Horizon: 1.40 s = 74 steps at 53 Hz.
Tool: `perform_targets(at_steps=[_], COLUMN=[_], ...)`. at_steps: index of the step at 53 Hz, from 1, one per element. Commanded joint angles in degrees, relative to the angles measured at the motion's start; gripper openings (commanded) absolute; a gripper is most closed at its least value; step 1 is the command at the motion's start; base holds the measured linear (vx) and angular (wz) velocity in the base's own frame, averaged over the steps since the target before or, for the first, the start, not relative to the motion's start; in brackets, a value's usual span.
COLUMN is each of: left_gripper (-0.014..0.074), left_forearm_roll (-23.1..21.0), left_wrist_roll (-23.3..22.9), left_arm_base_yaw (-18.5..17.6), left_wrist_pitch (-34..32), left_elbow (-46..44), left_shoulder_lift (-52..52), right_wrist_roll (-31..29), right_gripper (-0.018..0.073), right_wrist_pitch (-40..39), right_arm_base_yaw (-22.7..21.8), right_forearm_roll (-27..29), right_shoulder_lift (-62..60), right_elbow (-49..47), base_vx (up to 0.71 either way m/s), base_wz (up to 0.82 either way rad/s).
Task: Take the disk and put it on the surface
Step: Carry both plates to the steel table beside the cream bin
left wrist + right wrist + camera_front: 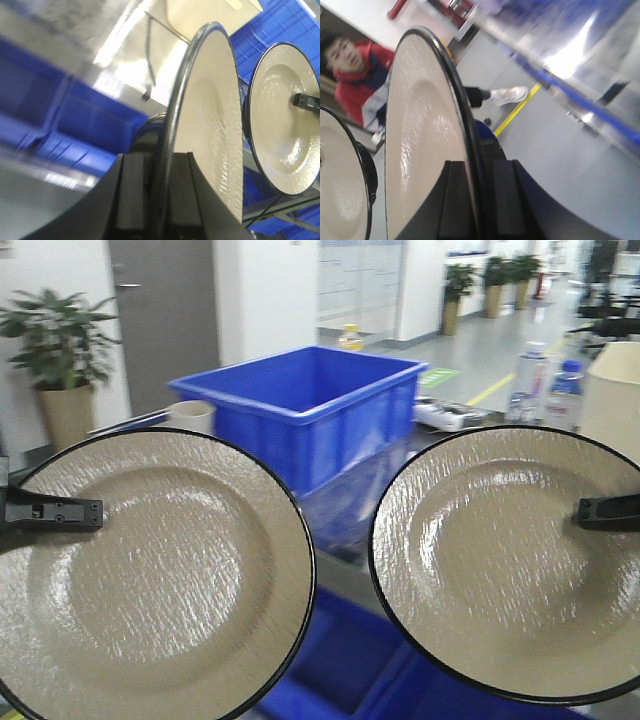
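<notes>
– Exterior front-facing view first: where are the disks?
– Both are up in the air. The left gripper (88,512) is clamped on the outer rim of the left disk (160,580). The right gripper (592,511) is clamped on the outer rim of the right disk (500,560). They hang side by side, apart, in front of the blue crate (310,400).
– How do they sit?
– Near upright, with the eating faces toward the robot. The wrist views show each rim pinched edge-on between the jaws.
– And the surface (125,70)?
– It's shiny metal with a black tape line (148,55), seen past the left disk in the left wrist view. I judge it lies beyond and below. Each disk would need tipping flat, underside down, before release. Which arm is nearer, I cannot tell.
</notes>
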Motion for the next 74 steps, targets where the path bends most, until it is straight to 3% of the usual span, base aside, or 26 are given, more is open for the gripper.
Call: perform_targets(at_steps=[1,43,74], left_gripper=[-0.0008,-0.0008,-0.0008], left_forearm_roll=[-7.7,-7.7,-7.7], left_wrist_roll=[-0.8,-0.8,-0.8], left_arm_base_yaw=[0.0,0.0,0.0], left_wrist_pitch=[-1.4,-1.7,-1.6], left_elbow=[-1.9,-1.9,-1.9], left_shoulder_lift=[-1.9,-1.9,-1.9], right_wrist_roll=[0.1,-0.1,-0.1], right_gripper=[-0.0009,-0.0009,-0.0009], right_wrist_pitch=[1.6,1.6,1.6], right_arm_base_yaw=[0.0,0.0,0.0], right_forearm_roll=[7.6,7.6,7.6], right_shoulder_lift=[-1.9,-1.9,-1.9], right_elbow=[-1.9,-1.9,-1.9], base_vx=[0.45,0.33,0.1], base_wz=[-0.66,-0.64,-0.25])
